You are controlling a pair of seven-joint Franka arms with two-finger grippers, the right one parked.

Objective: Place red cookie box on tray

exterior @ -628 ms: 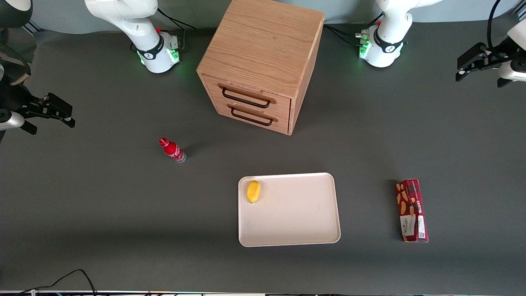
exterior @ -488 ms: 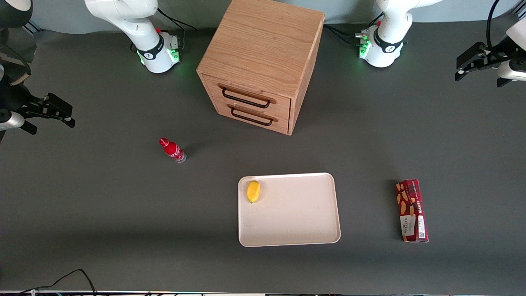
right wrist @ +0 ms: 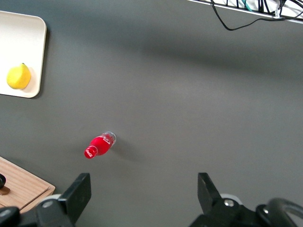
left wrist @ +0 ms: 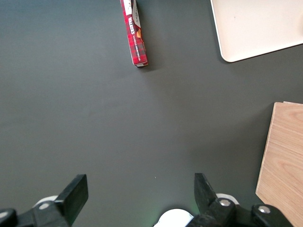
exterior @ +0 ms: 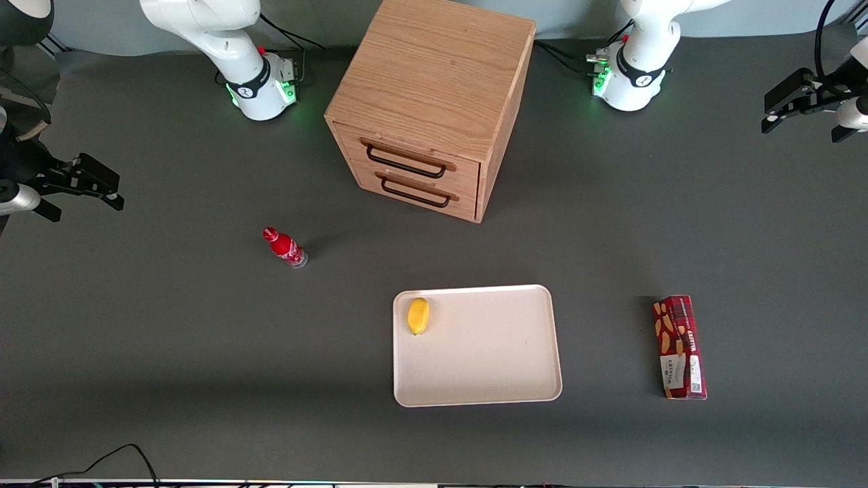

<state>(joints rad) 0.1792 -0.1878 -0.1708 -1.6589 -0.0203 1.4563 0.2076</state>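
Note:
The red cookie box (exterior: 679,347) is long, narrow and dark red with cookie pictures and a white label. It lies flat on the dark table beside the tray, toward the working arm's end. It also shows in the left wrist view (left wrist: 134,33). The cream-white tray (exterior: 488,359) lies near the table's middle, with a corner in the left wrist view (left wrist: 251,28). My left gripper (exterior: 786,108) hangs high at the working arm's end, farther from the front camera than the box and well apart from it. It is open and empty (left wrist: 139,196).
A yellow lemon (exterior: 418,316) lies in the tray's corner. A wooden two-drawer cabinet (exterior: 434,102) stands farther from the front camera than the tray. A small red bottle (exterior: 284,247) stands toward the parked arm's end.
My left gripper has shifted a little outward toward the working arm's end and away from the front camera. The box, tray and other things have not moved.

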